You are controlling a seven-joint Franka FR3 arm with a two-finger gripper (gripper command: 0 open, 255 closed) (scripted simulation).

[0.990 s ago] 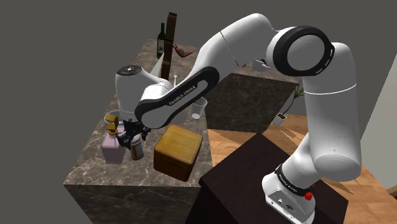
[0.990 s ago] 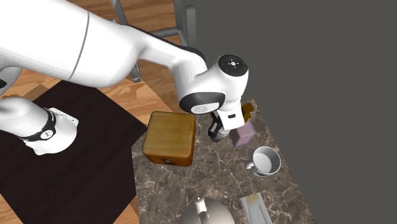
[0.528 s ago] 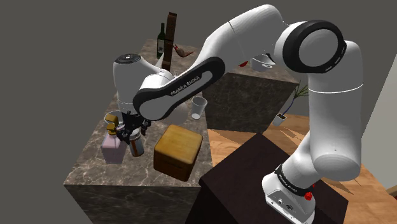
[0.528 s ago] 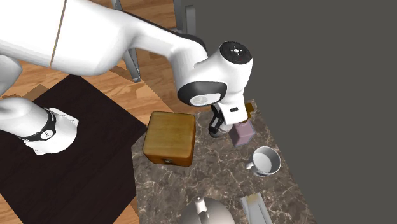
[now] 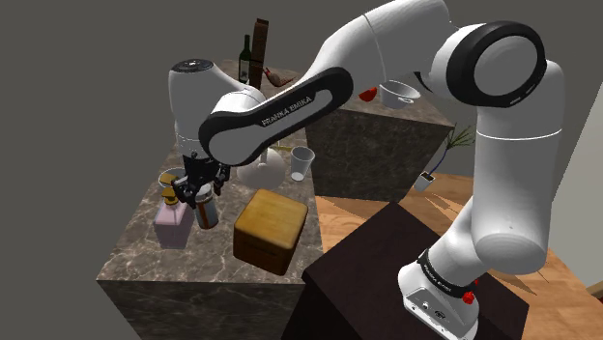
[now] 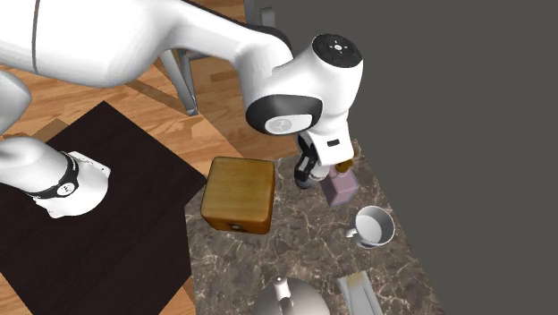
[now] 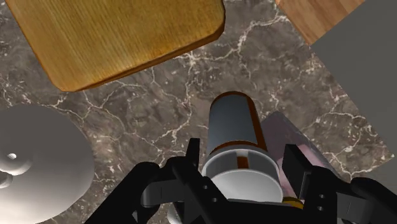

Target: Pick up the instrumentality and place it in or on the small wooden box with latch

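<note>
1. Farthest to the shoulder view's left, on the dark marble counter, stands a pale pink bottle with a gold-brown top.
2. Just to the right of that bottle hangs my gripper, pointing straight down at the marble.
3. In the wrist view my two fingers are drawn in against the sides of a grey cylinder with a brown strip, so I have it clasped. Its white-collared end sits up between them and its grey body points down at the counter.
4. In the shoulder view the cylinder's lower end looks clear of the marble, close against the pink bottle's side.
5. Next to the right sits the small wooden box, lid closed, flat on the counter. Bare marble shows between it and the cylinder, so the cylinder is near the box but neither on it nor touching it.
6. Behind the box are a pale grey dome and, further right, a clear cup.
7. At the lower right is my dark stand, with the arm's white base on it.
</note>
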